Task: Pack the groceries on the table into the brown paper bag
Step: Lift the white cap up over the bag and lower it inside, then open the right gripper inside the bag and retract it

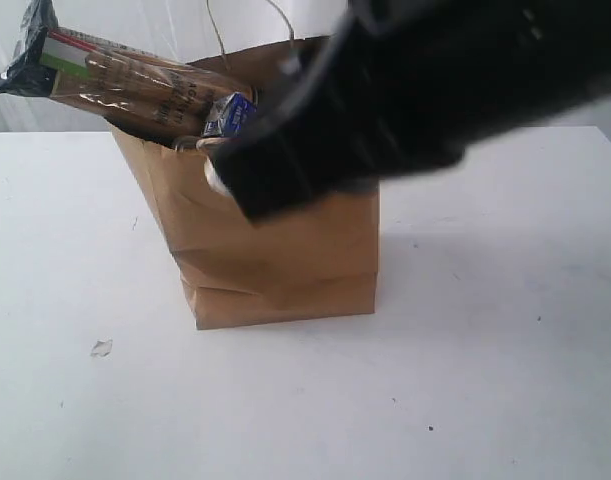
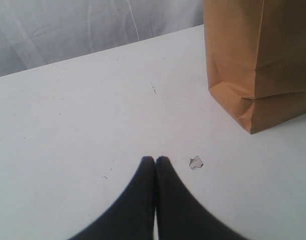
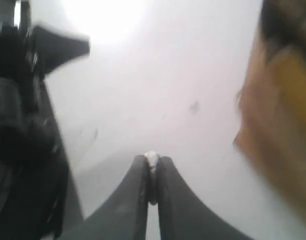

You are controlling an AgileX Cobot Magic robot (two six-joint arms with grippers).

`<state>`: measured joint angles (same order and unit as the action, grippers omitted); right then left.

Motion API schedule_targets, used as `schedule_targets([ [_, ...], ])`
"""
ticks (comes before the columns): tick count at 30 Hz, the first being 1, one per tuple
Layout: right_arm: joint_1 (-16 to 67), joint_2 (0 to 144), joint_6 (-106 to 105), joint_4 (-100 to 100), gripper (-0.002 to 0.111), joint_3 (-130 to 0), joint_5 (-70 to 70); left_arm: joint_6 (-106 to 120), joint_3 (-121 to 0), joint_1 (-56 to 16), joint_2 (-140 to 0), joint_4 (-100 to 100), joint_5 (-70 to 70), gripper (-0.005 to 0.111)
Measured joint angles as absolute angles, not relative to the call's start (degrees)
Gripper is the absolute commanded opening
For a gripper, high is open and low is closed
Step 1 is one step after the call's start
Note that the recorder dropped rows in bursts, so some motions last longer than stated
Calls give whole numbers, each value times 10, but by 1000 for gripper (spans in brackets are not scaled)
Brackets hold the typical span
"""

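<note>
The brown paper bag (image 1: 275,250) stands upright on the white table (image 1: 485,380). A long spaghetti pack (image 1: 125,85) juts out of its top to the left, and a blue-white pouch (image 1: 228,115) shows at the rim. My right gripper (image 1: 217,180) reaches across the bag's mouth, large and blurred. In the right wrist view the right gripper (image 3: 152,161) is shut on a small whitish scrap (image 3: 151,159), with the bag (image 3: 278,115) blurred beside it. My left gripper (image 2: 156,160) is shut and empty over the table, away from the bag (image 2: 258,60).
A small white crumb (image 1: 101,347) lies on the table left of the bag, well below the left fingertips (image 2: 195,162). A black arm (image 3: 22,125) fills one side of the right wrist view. A pale curtain (image 2: 92,25) hangs behind the table.
</note>
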<state>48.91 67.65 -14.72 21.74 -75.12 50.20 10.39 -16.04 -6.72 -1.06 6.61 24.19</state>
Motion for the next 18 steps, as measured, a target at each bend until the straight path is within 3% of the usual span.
schedule_targets([
  [11, 392, 939, -176, 201, 0, -913, 400, 104, -160, -67, -11, 66, 242, 0],
  [18, 326, 985, -141, 190, 0, -952, 406, 104, -160, -67, -11, 66, 242, 0],
])
